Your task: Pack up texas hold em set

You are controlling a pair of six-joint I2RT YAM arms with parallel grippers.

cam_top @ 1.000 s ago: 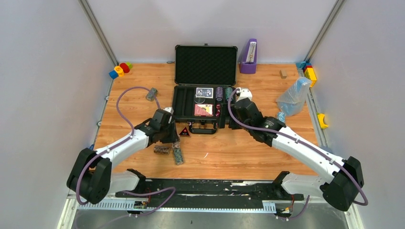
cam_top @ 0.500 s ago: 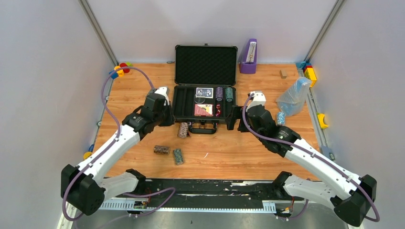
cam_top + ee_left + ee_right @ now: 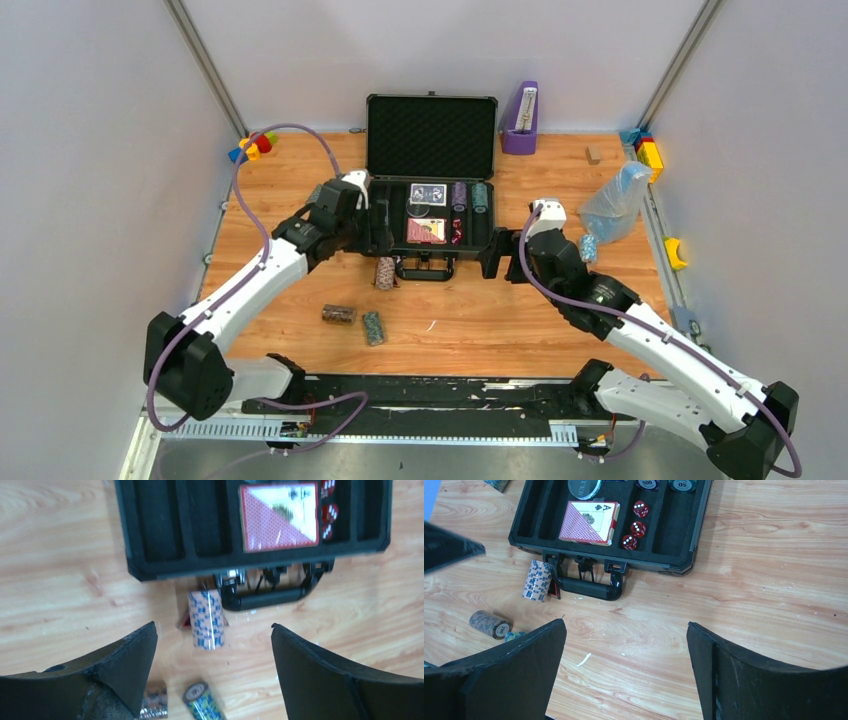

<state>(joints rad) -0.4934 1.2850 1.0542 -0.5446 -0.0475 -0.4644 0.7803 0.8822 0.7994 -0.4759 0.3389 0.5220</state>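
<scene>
Black foam-lined hard case open on wooden tabletop, blue-white chip roll just beside it; left gripper, right gripper jaws released, empty.

Case left slots open from above for me. Roll just beside handle crowds the front edge; upright lid walls off the back.

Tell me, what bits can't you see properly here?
- Red triangle: left wrist view, mostly hidden under the pale chip roll.
- Round disc: right wrist view, cut by the top edge, its lettering unreadable.
- Red dice: top view, too small to count pips.
</scene>
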